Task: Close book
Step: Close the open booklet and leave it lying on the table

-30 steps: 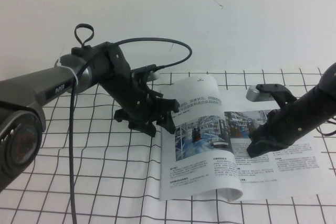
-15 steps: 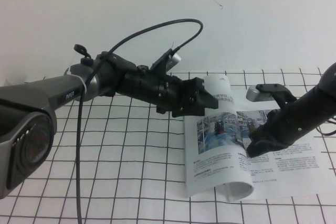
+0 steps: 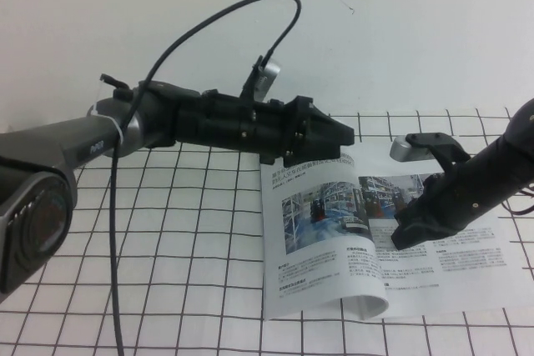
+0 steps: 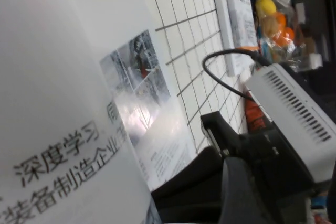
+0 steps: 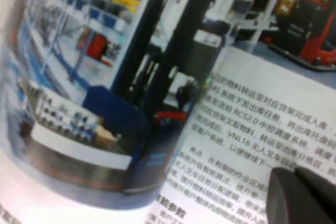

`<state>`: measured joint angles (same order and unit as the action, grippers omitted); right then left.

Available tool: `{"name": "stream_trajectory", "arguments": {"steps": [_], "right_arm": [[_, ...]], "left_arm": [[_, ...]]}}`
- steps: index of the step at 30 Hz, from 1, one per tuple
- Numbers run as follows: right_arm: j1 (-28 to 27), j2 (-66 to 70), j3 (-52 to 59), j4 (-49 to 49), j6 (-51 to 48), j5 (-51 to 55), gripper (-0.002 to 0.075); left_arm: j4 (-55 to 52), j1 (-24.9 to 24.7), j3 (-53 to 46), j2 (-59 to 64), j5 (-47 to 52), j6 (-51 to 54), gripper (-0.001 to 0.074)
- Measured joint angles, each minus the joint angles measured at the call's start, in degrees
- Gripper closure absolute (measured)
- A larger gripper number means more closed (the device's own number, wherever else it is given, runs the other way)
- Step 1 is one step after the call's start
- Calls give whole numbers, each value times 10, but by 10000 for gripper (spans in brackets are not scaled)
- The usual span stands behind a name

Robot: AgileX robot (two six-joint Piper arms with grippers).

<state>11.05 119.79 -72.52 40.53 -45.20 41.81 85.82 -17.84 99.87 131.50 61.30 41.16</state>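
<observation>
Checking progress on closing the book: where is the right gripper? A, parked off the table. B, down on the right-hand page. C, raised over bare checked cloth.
B: the right gripper rests on the right-hand side of the open glossy magazine; the left gripper is at the far edge of the curled left page.

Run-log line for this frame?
book open, left page curled over | left gripper at its far edge | right gripper on right page
</observation>
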Motion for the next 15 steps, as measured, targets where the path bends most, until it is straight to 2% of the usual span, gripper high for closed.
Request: {"name": "stream_trajectory", "arguments": {"steps": [4,7,11,15], "right_arm": [[0,0,0,-1,1,-1,729],[0,0,0,-1,3,-2,729],[0,0,0,-1,6,-4,729],[0,0,0,-1,9,-4,729]], "left_arm": [[-12,47,0,-3,46,-18,383],[-71,73,0,-5,49,-51,349],[-196,83,0,-5,38,-106,311],[-234,83,0,-2,20,-122,300]]}}
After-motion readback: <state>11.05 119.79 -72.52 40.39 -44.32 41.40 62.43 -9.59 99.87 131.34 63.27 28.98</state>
